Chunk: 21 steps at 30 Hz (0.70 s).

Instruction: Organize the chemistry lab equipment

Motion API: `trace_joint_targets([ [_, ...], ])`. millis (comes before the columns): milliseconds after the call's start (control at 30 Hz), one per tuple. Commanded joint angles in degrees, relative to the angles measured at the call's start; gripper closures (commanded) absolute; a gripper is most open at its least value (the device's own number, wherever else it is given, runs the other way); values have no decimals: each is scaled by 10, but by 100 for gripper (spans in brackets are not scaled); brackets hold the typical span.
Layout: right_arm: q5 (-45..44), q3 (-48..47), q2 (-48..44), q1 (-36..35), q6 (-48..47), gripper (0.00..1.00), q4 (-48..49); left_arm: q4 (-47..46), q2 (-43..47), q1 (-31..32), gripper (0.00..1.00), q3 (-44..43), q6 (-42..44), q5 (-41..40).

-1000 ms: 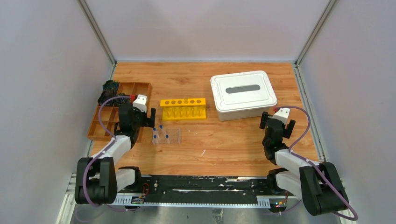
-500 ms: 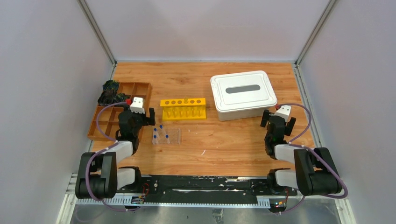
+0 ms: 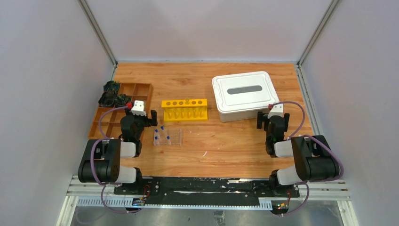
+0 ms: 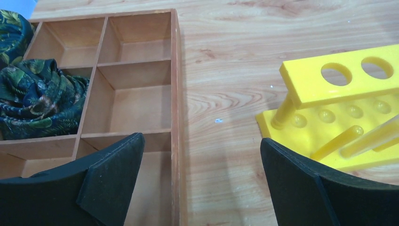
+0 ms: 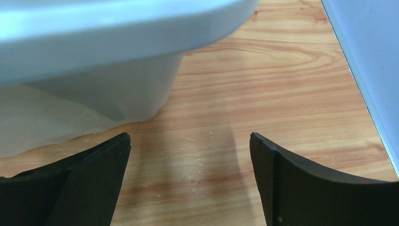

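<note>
- We see the wooden bench (image 3: 211, 153) carrying everything.
- The white lidded box (image 3: 244, 94) sits far right; our right fingers (image 5: 301, 188) hang by its near corner, spread wide, holding nothing.
- The wooden tray (image 3: 136, 90) lies at the left, with dark cloth (image 3: 112, 94) in its far compartments.
- The yellow rack (image 3: 184, 109) stands mid-bench; our left fingers (image 4: 113, 174) hover wide and empty between it and the tray.
- The clear plastic rack (image 3: 171, 137) sits just nearer, with blue-capped tubes (image 3: 161, 128) at its left end.
</note>
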State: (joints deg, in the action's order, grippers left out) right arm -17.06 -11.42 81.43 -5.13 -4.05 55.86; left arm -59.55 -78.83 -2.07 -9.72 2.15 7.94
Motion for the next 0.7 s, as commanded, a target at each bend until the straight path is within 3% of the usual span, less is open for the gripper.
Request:
trace_joint_targets([
  [0, 31, -20, -8, 11, -13, 0, 20, -38, 0, 2, 0, -8, 5, 2],
  [667, 29, -19, -10, 11, -15, 0, 20, -30, 0, 8, 0, -12, 10, -7],
])
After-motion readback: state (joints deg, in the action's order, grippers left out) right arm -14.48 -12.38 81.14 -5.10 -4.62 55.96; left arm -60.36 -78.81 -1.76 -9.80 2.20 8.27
